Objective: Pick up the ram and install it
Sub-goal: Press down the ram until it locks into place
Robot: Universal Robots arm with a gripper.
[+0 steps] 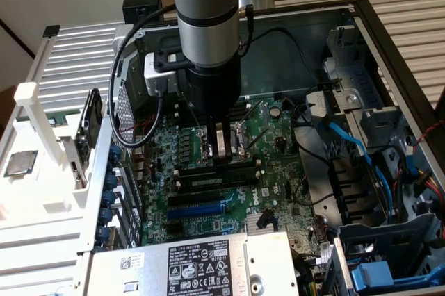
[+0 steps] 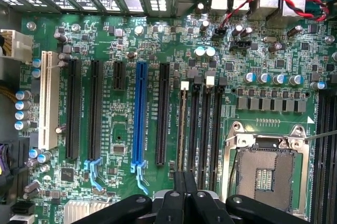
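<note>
One gripper [image 1: 222, 151] — fingers pressed together, nothing visibly held — hangs low over the motherboard's [image 1: 274, 171] memory slots [image 2: 200, 124].

1. One gripper [image 1: 222, 149] hung over one green motherboard [image 1: 271, 171] inside one open computer case [image 1: 389, 46].
2. One blue expansion slot [image 2: 140, 113] stood among four black expansion slots [image 2: 162, 113] and one white slot [image 2: 48, 100].
3. Four memory slots [image 2: 199, 124] lay side by side.
4. One processor socket [image 2: 268, 174] was there.
5. One power supply [image 1: 201, 261] sat nearest in the exterior view.
</note>
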